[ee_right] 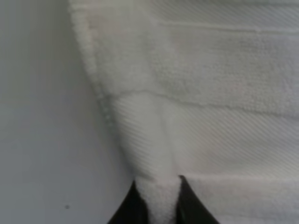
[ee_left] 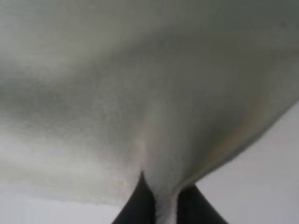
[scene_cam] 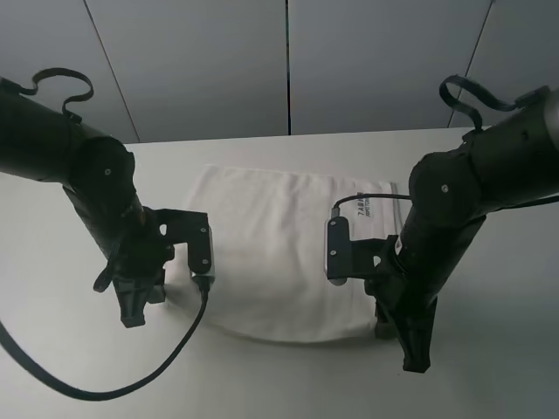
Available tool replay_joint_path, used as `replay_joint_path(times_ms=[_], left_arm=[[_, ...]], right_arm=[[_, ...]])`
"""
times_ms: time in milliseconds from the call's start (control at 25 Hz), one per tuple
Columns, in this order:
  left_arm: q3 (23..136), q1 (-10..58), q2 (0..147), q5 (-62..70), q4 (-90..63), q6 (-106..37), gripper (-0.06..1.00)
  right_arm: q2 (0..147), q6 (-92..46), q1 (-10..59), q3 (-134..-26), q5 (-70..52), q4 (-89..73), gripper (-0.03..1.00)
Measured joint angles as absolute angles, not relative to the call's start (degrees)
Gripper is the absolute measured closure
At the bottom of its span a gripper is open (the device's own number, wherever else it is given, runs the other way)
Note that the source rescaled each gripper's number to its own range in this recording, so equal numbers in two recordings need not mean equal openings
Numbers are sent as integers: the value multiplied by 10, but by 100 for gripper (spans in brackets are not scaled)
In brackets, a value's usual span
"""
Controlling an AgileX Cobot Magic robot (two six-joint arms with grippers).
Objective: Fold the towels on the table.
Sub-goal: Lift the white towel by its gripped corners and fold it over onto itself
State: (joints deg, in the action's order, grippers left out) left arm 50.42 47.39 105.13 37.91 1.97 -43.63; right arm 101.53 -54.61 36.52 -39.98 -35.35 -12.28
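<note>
The white terry towel (scene_cam: 279, 253) lies on the white table (scene_cam: 70, 367), with a dark-printed label (scene_cam: 365, 207) near its far right edge. My left gripper (ee_left: 164, 210) is shut on the towel's near left corner; cloth bunches up between its dark fingers (ee_left: 140, 205). My right gripper (ee_right: 161, 205) is shut on the near right corner by the stitched border band (ee_right: 210, 105). Both corners are lifted a little and the near edge sags between them. In the high view both arms show their fingertips.
A grey panelled wall (scene_cam: 288, 61) stands behind the table's far edge. Black cables (scene_cam: 105, 384) loop from both arms over the table. Bare table shows left of the towel's edge in the right wrist view (ee_right: 42, 116).
</note>
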Motion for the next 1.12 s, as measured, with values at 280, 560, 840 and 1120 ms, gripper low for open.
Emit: replay_joint_path(times_ms=[280,560,840,1120], left_arm=[[504,474,1003,428,9,-422,94],[504,474,982,412,12,-358,94],[504,474,965,357,13,-248,94],[504,474,946,336,8,-116,94]], right_arm=[[925,-520,365,-399,-415,-140,97],[830,-391,365,-398,-433,-112,97],[813,-193,365,-398,-412,-34,97],[812,-109,365,-398,-387,-21,97]])
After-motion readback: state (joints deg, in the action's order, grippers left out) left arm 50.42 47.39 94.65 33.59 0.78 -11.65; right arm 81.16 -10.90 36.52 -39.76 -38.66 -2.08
